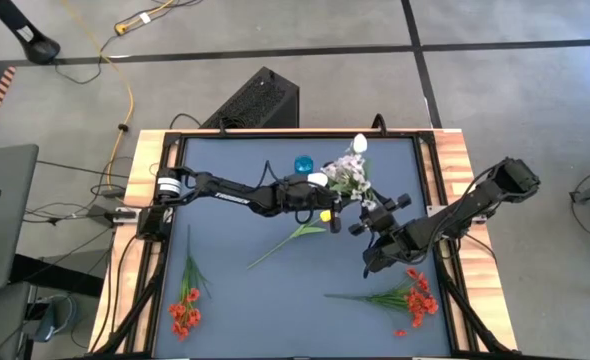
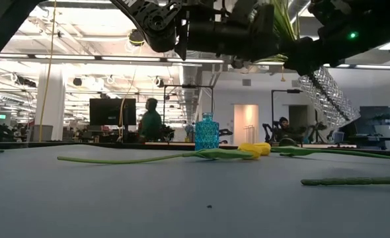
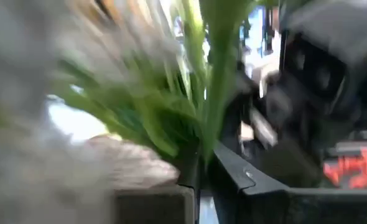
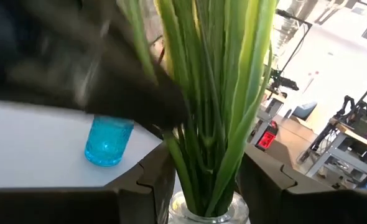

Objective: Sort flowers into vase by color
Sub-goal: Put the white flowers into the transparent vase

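**Both arms crowded around the white bunch at the back of the table**

Left gripper (image 3: 199,165) has its jaws pinched together on a thin green stem, with leafy green blurred right past it. Right gripper (image 4: 205,180) has its jaws apart on either side of a bundle of green stems (image 4: 211,93) standing in a clear glass vase (image 4: 208,211); can't tell if the fingers actually touch the stems.

From overhead, both grippers meet near the table's back middle, under the white and pale lilac flowers (image 1: 350,170). A small blue glass vase (image 1: 303,164) sits just beside that bunch. A yellow tulip (image 1: 297,233) lies flat mid-table. Red blossom clusters lie near the front: one at the left (image 1: 185,312), one at the right (image 1: 415,298), well apart.
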You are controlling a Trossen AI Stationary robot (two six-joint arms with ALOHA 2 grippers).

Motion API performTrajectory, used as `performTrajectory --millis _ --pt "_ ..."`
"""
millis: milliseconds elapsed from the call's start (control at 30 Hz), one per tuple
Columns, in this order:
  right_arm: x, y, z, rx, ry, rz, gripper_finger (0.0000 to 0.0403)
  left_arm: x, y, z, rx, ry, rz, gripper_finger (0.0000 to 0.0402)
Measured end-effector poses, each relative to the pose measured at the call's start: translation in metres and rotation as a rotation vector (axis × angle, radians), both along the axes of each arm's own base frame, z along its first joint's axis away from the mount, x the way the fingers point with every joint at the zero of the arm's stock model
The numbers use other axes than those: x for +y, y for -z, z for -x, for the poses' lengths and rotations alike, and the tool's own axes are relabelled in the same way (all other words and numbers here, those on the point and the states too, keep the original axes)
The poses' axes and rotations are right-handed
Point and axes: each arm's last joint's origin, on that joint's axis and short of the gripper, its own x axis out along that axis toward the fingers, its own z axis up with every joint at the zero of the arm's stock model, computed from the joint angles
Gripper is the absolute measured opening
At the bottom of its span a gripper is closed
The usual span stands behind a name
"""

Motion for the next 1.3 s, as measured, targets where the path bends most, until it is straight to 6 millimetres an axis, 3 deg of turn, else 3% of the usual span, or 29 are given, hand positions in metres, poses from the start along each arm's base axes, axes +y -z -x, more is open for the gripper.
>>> performTrajectory --millis 333,500,667,967,1133,1300 --pt "0.000 -0.001 0.000 -0.006 0.003 0.004 0.0172 0.000 -0.004 0.003 0.042 0.019 -0.011 0.0115" --pt "0.000 -0.001 0.000 0.000 0.003 0.006 0.0172 0.000 -0.020 0.011 0.073 0.018 -0.019 0.0151" --pt "0.000 -0.001 0.000 0.003 0.003 0.007 0.0172 0.000 -0.034 0.016 0.059 0.009 -0.015 0.0159" --pt "0.000 -0.001 0.000 0.006 0.002 0.006 0.0172 0.003 -0.033 0.017 0.077 -0.033 0.017 0.0160" --pt "0.000 0.000 0.000 0.008 0.000 0.004 0.0172 0.002 -0.029 0.021 0.178 -0.032 0.010 0.0160" --pt "0.000 0.000 0.000 0.011 0.000 0.005 0.0172 0.001 -0.038 0.032 0.265 0.007 -0.034 0.0160"
